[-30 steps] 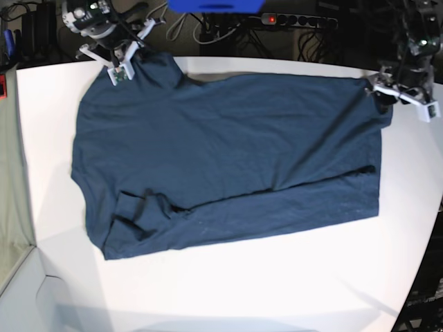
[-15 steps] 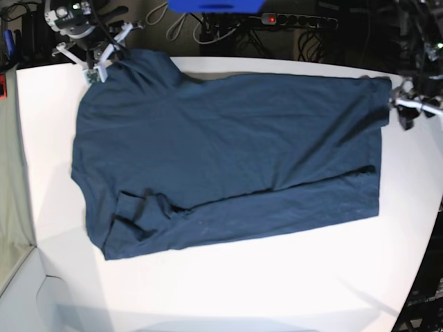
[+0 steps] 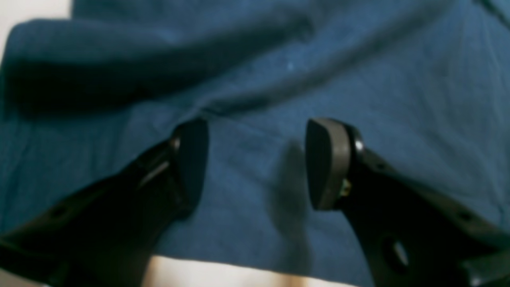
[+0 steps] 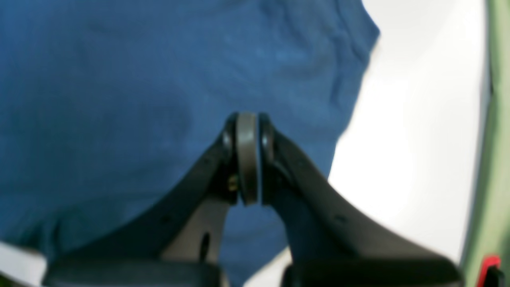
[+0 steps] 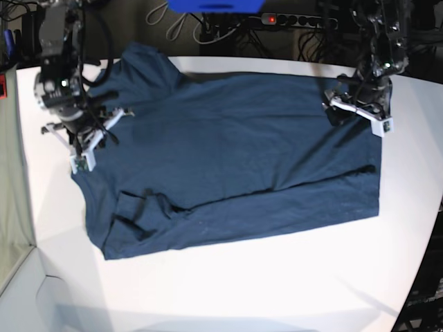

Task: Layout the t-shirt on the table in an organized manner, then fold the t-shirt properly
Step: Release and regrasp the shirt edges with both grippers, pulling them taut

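A: T-shirt [image 5: 228, 159] lies spread on the table [image 5: 228, 290], long axis running left to right in the base view, and the near strip is already doubled up along that axis.

B: Which claw is nearer the cloth?

A: Both hang right over it, one at each end. The right gripper [image 4: 248, 159] sits at the base view's left end, just inside the shirt's edge, with bare table beside it. Its jaws are pressed together with nothing between them; the fabric lies under the tips and beyond them.

B: And the other?

A: The left gripper [image 3: 257, 163] is over the far corner on the base view's right. Jaws stand apart, blue cloth showing in the gap, nothing pinched. A raised fold runs across just beyond its fingertips [image 3: 324, 163].

B: So the next grab?

A: I'd judge each arm takes its own end of the far edge, since the shirt lies straight below both. The right one would have to spread first.

B: Any containers?

A: None in view.
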